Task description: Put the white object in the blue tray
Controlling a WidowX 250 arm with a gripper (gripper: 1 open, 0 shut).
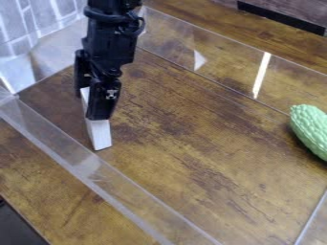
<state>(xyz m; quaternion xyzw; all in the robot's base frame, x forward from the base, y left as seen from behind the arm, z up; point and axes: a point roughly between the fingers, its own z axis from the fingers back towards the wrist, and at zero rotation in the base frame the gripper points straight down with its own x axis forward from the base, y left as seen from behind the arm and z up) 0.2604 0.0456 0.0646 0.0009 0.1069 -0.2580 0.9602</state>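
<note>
A dark wooden desk (pixel 192 144) is lying under a clear sheet, with a bumpy green vegetable (pixel 309 129) sitting at its right edge. The pincer (pixel 95 103) is hanging spread wide around the top of the white block (pixel 98 132), which is standing upright at left. The grasping step seems underway; next it should be closing, then lifting. No blue tray is showing.

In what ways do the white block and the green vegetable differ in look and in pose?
Colour: the white block is plain white; the green vegetable is green.
Surface and shape: the block has flat, smooth faces and straight edges; the vegetable is bumpy and rounded.
Pose: the block stands upright on end, under the open gripper; the vegetable lies on its side at the right edge, far from the gripper.
Both rest on the wooden table.
</note>
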